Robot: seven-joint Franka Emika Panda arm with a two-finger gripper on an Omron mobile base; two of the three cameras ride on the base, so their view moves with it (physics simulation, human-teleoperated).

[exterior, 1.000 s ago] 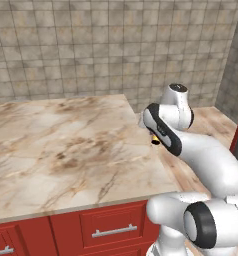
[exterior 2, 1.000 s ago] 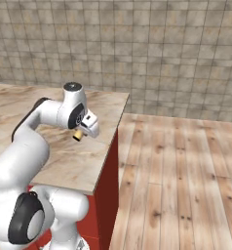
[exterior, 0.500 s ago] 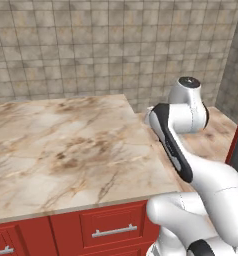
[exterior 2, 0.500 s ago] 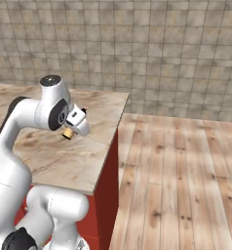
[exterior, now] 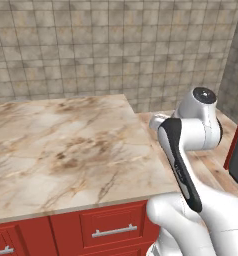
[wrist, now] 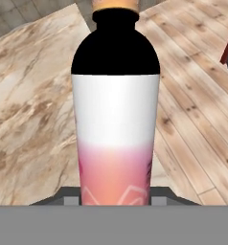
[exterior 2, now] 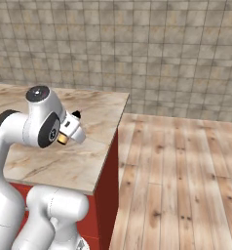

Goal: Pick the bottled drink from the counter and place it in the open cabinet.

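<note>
Claw (wrist: pixel 116 203) clamped on bottle (wrist: pixel 116 119), lifted clear of counter (exterior: pixel 66 150). Hand view: bottle rises straight out from between claw's tips, black neck farthest from claw, pink base nearest. Marble counter lies beyond and below claw on one side, wood floor (exterior 2: pixel 186 166) on other.

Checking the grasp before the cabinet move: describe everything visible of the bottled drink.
The slim bottled drink has a black shoulder and neck, a tan rim at the top edge of the hand view, a white middle band and a pink-to-orange lower body with faint line patterns. It looks smooth and glossy. It rises lengthwise up the hand view, its lower end clamped in the shut gripper, above the beige veined marble counter and the wooden plank floor.
</note>
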